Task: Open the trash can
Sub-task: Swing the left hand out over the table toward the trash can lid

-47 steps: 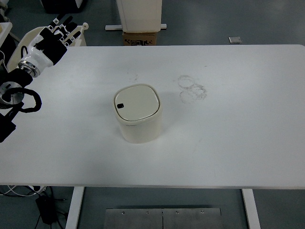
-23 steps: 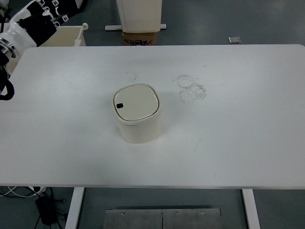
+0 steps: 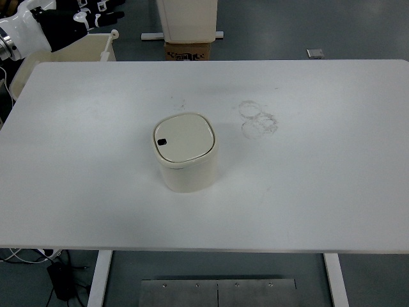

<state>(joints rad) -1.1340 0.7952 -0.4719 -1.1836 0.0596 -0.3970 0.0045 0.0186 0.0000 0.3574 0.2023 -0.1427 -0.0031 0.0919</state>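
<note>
One light, rigid plastic trash can (image 3: 185, 160): press its lid's dark button (image 3: 162, 142); left hand (image 3: 64, 22) far-left, fingers' state unclear.

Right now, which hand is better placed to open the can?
Left, probably. Only the left hand is in view, at the top left corner beyond the table. The right is not visible. The can stands closed, its black button on the lid's left side.

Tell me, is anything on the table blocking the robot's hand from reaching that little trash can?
Nothing visible does. The left hand is up at the far left corner, and only bare table lies between it and the trash can, whose lid is shut.
</note>
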